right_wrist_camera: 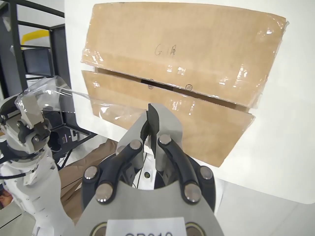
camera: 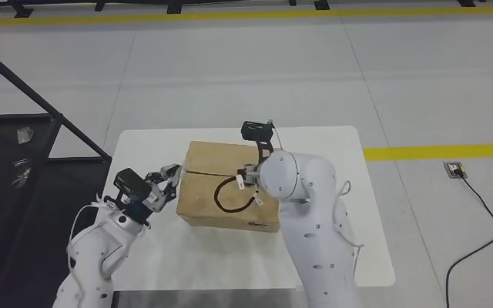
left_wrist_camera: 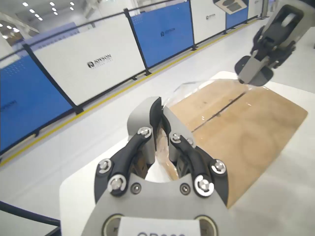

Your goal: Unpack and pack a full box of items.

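My left gripper [left_wrist_camera: 160, 110] is clamped on a clear plastic tape strip [right_wrist_camera: 73, 94] stretching off the brown cardboard box [right_wrist_camera: 177, 33] just beside it. My right gripper [right_wrist_camera: 150, 115], fingers closed, is over the box's seam.

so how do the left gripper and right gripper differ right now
The left gripper is shut on a strip of clear tape stretching from the box; the right gripper is shut on the same strip. The left one sits beside the box's end; the right one is above its top, near the seam. Both are closed.
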`<action>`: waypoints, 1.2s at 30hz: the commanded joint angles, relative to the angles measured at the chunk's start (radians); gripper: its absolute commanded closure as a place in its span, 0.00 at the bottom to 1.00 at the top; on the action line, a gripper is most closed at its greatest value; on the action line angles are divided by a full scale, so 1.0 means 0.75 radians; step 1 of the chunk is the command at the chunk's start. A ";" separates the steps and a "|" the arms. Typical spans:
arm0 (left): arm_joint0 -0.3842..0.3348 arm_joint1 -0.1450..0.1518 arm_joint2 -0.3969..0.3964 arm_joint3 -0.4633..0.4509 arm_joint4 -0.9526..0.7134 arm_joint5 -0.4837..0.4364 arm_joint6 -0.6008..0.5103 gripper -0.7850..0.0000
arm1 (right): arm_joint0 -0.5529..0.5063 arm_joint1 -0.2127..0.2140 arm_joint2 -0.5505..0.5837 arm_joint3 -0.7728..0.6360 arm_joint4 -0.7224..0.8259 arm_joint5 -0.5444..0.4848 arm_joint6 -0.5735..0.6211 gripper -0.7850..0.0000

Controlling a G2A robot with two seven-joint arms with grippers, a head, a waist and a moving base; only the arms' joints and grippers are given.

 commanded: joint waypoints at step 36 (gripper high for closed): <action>-0.157 0.075 0.006 0.101 -1.002 -0.085 -1.144 1.00 | 0.189 -0.083 0.310 0.379 -0.071 -0.007 0.007 1.00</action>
